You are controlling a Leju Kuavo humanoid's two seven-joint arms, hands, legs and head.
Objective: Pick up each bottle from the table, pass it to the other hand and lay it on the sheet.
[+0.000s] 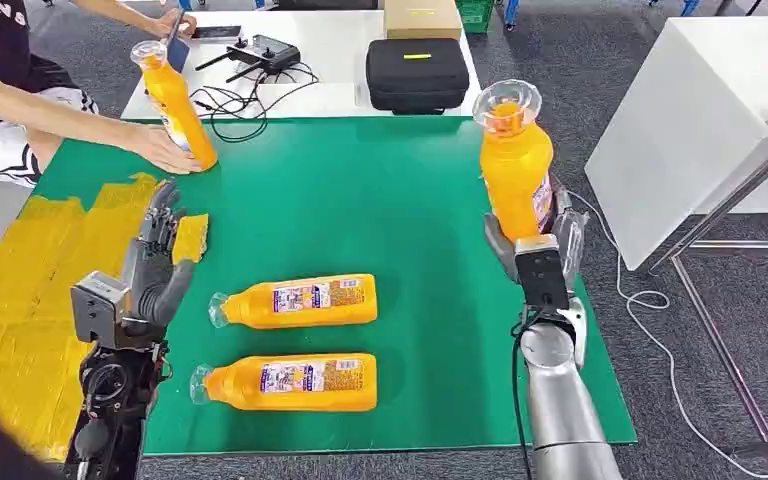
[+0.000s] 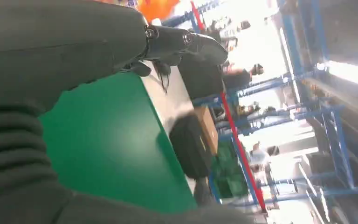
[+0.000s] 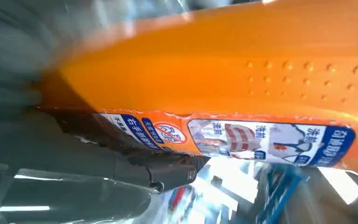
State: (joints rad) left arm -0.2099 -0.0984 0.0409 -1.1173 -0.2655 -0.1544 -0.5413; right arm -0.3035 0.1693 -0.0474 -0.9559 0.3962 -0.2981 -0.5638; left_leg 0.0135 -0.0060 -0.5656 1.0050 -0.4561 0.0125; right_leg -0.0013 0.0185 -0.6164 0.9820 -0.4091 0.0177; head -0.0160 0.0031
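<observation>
My right hand (image 1: 535, 240) grips an orange bottle (image 1: 515, 165) upright above the right side of the green table (image 1: 390, 200); the right wrist view shows its labelled side (image 3: 242, 93) pressed against my fingers (image 3: 135, 172). My left hand (image 1: 155, 245) hovers open over the table's left part, beside the yellow sheet (image 1: 30, 280), holding nothing; its fingers (image 2: 182, 42) stretch out over the green surface. Two more orange bottles lie on their sides in front of me, one (image 1: 295, 301) behind the other (image 1: 285, 382). A person's hand (image 1: 165, 150) steadies another orange bottle (image 1: 175, 100) at the far left.
A white table (image 1: 340, 60) behind the green one carries a black case (image 1: 417, 72), a controller with cables (image 1: 260, 55) and a cardboard box (image 1: 422, 18). A white slanted table (image 1: 690, 110) stands to the right. A small yellow patch (image 1: 190, 237) lies by my left hand.
</observation>
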